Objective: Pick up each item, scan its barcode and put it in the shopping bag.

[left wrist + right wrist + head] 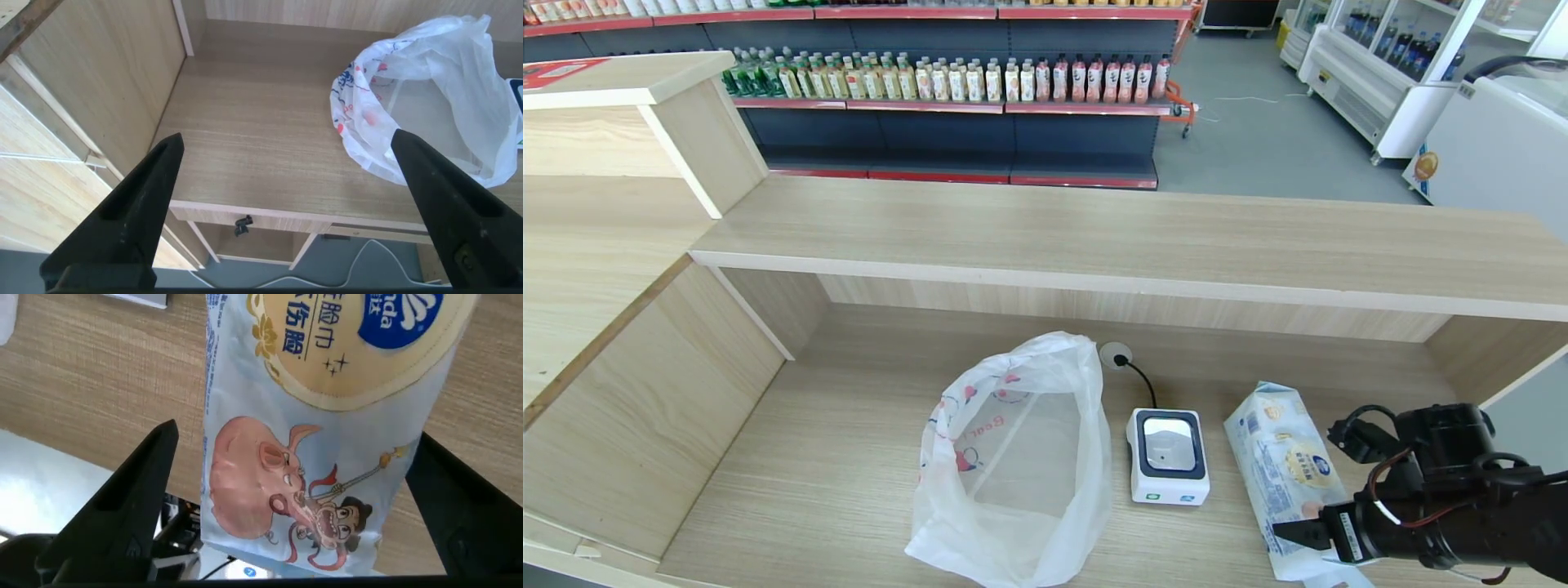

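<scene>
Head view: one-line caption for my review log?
Right gripper open astride the near end of the soft pack beside the scanner; shopping bag stands open on the scanner's other side.

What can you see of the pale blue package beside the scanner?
The package is a soft, glossy plastic-wrapped pack, pale blue and white, with a cream round label and a cartoon pig near one end. It lies flat on the wooden counter, beside the scanner but apart from it. The open right pincer straddles its near end.
</scene>
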`<state>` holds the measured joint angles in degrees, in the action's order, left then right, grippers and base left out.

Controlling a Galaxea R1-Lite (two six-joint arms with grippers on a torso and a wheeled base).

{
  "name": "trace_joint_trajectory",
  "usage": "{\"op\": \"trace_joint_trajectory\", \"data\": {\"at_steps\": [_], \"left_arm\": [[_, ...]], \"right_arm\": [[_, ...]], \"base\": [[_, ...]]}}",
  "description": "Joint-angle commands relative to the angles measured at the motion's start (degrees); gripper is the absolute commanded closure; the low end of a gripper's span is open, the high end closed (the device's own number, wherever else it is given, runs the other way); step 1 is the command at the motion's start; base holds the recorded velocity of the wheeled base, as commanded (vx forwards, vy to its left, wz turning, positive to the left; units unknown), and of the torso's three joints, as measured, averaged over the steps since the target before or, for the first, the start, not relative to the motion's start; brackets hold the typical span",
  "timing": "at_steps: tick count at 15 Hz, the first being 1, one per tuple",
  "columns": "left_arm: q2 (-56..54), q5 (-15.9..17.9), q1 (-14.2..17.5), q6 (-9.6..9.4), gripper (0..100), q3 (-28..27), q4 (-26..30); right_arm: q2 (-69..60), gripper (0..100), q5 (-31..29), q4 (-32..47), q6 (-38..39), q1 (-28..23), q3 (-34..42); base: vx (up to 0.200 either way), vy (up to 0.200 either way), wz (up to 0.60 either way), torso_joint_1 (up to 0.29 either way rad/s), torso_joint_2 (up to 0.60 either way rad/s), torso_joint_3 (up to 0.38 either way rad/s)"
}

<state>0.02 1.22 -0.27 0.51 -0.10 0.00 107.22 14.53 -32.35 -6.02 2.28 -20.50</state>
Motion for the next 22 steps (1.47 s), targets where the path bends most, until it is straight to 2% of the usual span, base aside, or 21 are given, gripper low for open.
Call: {"op": "trace_joint_trajectory", "data": {"at_steps": [1,4,10,11,17,21,22], "left_arm": [[0.0,0.0,0.0,0.02,0,0.0,0.0],[0.0,0.0,0.0,0.02,0,0.0,0.0],[0.0,0.0,0.0,0.02,0,0.0,0.0],[0.0,0.0,0.0,0.02,0,0.0,0.0],[0.0,0.0,0.0,0.02,0,0.0,0.0],[0.0,0.0,0.0,0.02,0,0.0,0.0],[0.0,0.0,-0.1,0.02,0,0.0,0.0]], "right_arm": [[4.8,0,0.8,-1.4,-0.1,0.2,-1.5],[9.2,0,2.9,-8.7,-0.3,0.9,-1.6],[11.0,0,6.2,-11.8,-0.9,0.4,-0.9],[11.1,100,6.3,-12.4,-1.3,0.4,-0.8],[10.5,100,2.4,-13.4,-6.2,-0.4,-0.1],[0.0,100,5.7,-12.4,-3.7,-0.7,3.0],[-5.2,100,5.9,-8.4,-3.5,-0.7,3.7]], "base": [[0.000,0.000,0.00,0.000,0.00,0.000],[0.000,0.000,0.00,0.000,0.00,0.000],[0.000,0.000,0.00,0.000,0.00,0.000],[0.000,0.000,0.00,0.000,0.00,0.000],[0.000,0.000,0.00,0.000,0.00,0.000],[0.000,0.000,0.00,0.000,0.00,0.000],[0.000,0.000,0.00,0.000,0.00,0.000]]}}
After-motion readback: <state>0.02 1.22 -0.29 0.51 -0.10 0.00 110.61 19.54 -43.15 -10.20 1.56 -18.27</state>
